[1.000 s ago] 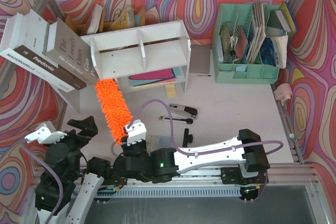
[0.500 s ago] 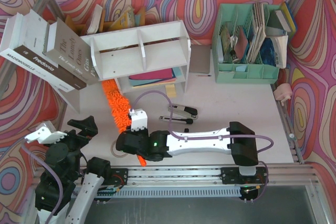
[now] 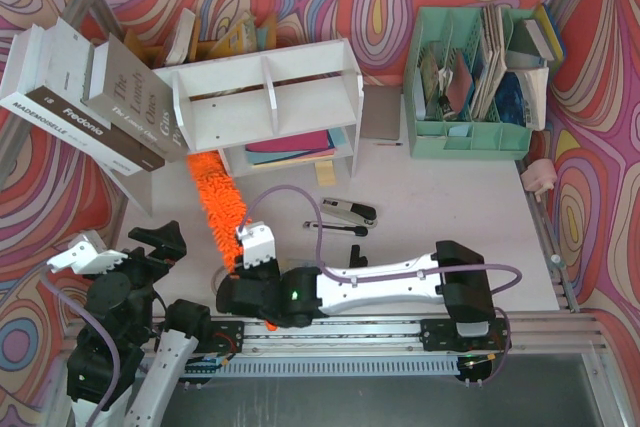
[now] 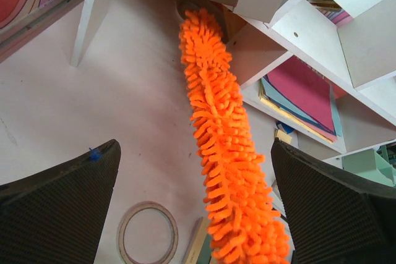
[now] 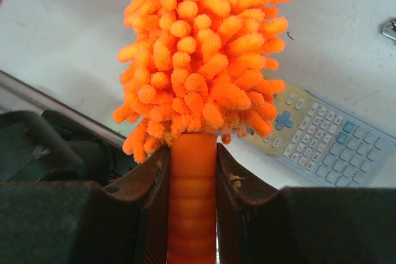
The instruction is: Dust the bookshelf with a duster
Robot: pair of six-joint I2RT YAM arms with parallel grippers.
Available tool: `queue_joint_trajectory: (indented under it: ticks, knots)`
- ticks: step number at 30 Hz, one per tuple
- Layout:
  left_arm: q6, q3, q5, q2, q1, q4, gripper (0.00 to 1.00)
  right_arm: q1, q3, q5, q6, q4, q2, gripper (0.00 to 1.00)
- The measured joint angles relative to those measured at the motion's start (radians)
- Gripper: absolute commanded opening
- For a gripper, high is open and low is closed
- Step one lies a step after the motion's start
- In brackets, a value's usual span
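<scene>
The white bookshelf (image 3: 265, 97) stands at the back centre with coloured folders on its lower tier. The orange fluffy duster (image 3: 218, 205) slants from the bookshelf's lower left corner down toward the arms. Its tip lies under the leaning books beside the shelf's side panel (image 4: 260, 47). My right gripper (image 3: 243, 263) is shut on the duster's orange handle (image 5: 192, 202), just below the fluffy head (image 5: 198, 47). My left gripper (image 3: 140, 247) waits at the near left, open and holding nothing. In its wrist view the duster (image 4: 223, 153) shows beyond its wide-apart fingers (image 4: 55, 208).
Large books (image 3: 80, 97) lean against the shelf's left side. A mint-green file organizer (image 3: 480, 77) stands at the back right. A stapler (image 3: 350, 212) and a pen (image 3: 335, 229) lie mid-table. A tape ring (image 4: 147, 233) and a calculator (image 5: 315, 140) lie near the duster.
The right arm has swung and stretched lower across the table's front with the duster in its grip. The duster's tip stays by the shelf's lower left corner. The left arm has not moved.
</scene>
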Motion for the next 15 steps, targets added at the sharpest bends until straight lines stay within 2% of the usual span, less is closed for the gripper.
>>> queue_joint_trajectory:
  ticks: [6, 15]
  knots:
    - [0.0, 0.0, 0.0, 0.0, 0.0, 0.0, 0.99, 0.058, 0.0, 0.072, -0.034, 0.038, -0.005, 0.0]
    - [0.0, -0.002, 0.0, 0.0, 0.0, 0.0, 0.99, -0.013, 0.014, -0.001, 0.019, -0.01, -0.005, 0.0]
